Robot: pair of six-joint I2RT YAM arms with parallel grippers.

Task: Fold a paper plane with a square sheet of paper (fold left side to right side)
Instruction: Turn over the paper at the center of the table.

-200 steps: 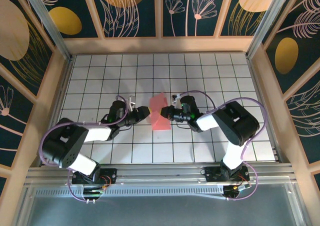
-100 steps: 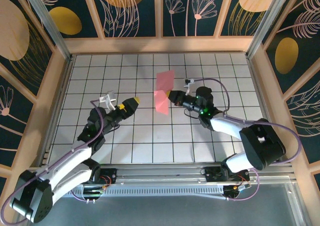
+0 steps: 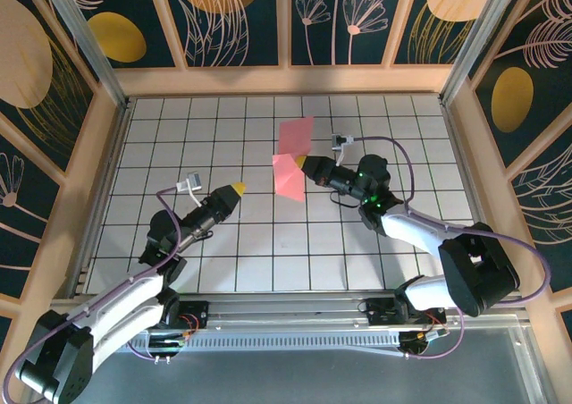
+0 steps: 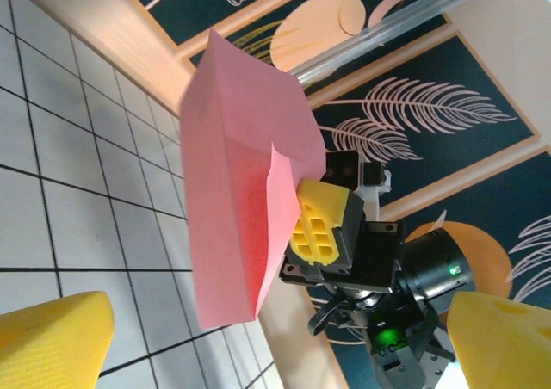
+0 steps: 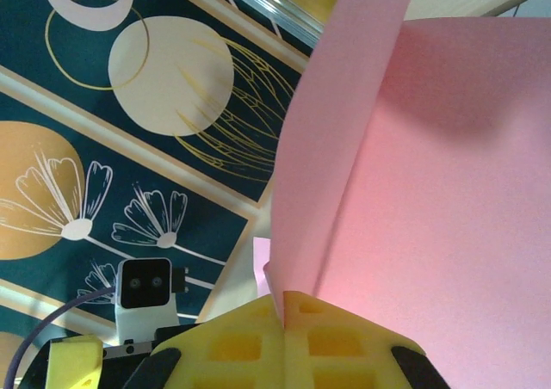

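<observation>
**Over the white tiled bench, the paper is now in my right claw alone**

The tiled bench (image 3: 179, 127) inside the patterned walls (image 3: 241, 20) has nothing lying on it: the sheet of paper (image 3: 290, 158) hangs in the air above the far middle tiles. A second ago both my claws met at it, low and near the centre. Since then my left claw (image 3: 230, 194) has let go, spread its yellow fingers (image 4: 52, 342) wide apart and drawn back to the left and toward me, well apart from the sheet. My right claw (image 3: 304, 164) stays clamped on the paper's right side and has carried it up and farther away. From my left wrist I see the sheet (image 4: 237, 200) already creased, with one flap standing off the other, pinched between the right claw's pads (image 4: 320, 225).

I judge the hand-over done. The left-to-right fold still looks loose, so the paper probably has to go back down flat before my free left claw can press it.
</observation>
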